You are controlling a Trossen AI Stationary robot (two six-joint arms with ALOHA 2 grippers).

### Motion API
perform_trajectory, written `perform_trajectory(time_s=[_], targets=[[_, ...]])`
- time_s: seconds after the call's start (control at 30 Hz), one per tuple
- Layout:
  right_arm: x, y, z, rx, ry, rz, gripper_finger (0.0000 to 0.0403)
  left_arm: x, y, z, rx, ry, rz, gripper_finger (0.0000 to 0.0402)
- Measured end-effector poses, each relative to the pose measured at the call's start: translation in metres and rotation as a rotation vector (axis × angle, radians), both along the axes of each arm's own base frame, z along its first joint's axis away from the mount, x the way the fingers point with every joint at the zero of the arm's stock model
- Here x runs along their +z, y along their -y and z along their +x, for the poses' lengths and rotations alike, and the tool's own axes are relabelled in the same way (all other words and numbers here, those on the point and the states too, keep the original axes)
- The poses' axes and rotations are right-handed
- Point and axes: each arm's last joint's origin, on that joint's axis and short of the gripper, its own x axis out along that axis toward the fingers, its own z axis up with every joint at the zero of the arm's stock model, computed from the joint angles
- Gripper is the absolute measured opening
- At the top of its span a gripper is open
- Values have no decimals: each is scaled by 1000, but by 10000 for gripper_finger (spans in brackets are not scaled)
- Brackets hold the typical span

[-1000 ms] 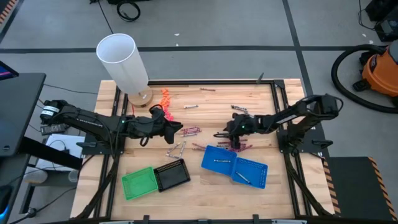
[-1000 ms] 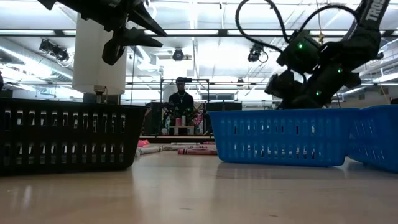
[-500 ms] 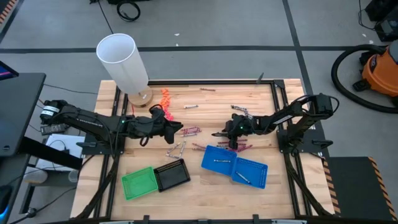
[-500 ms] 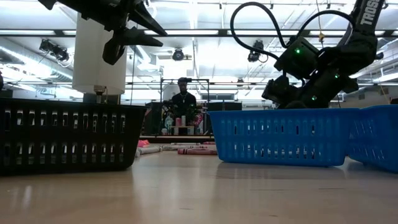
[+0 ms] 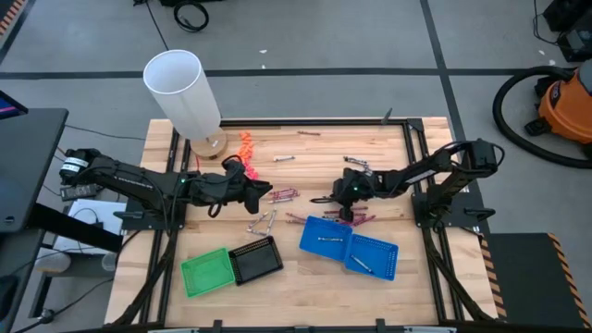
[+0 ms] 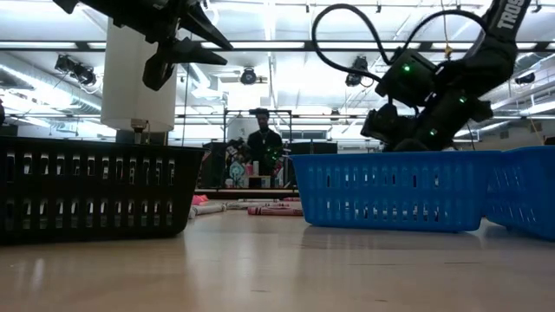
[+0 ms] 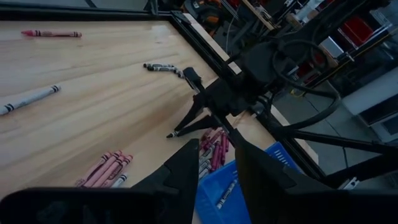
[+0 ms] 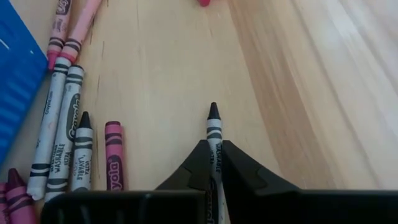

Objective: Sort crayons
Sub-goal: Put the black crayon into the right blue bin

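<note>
A grey crayon [image 8: 214, 140] is clamped by the right end effector [image 8: 211, 163] low over the bench [image 5: 314, 287] — few lie in the blue bins [image 5: 379, 264]; most remain scattered.

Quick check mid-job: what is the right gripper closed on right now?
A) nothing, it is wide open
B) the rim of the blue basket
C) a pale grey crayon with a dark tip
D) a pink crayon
C: in the right wrist view, the right gripper pinches the pale grey, dark-tipped crayon between its two dark fingers, above the wooden table.
</note>
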Motion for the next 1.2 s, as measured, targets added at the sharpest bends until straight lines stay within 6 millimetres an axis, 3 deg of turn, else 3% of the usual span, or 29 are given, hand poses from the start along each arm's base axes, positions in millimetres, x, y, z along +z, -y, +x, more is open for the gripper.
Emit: perform_trajectory(time_s=[0.37,0.6,0.97,1.2], targets=[[44,2,36,75,-66,114,34,-8,-2,-3,-16,-105,68,114],[88,0,55,-46,-139,295,35,-21,0,-9,-111,-260,46,114],[142,-38,66,-185,-230,527,35,-28,0,-15,-140,-359,40,114],[151,-70,56,-290,-381,672,35,-28,0,-15,-139,-358,39,114]])
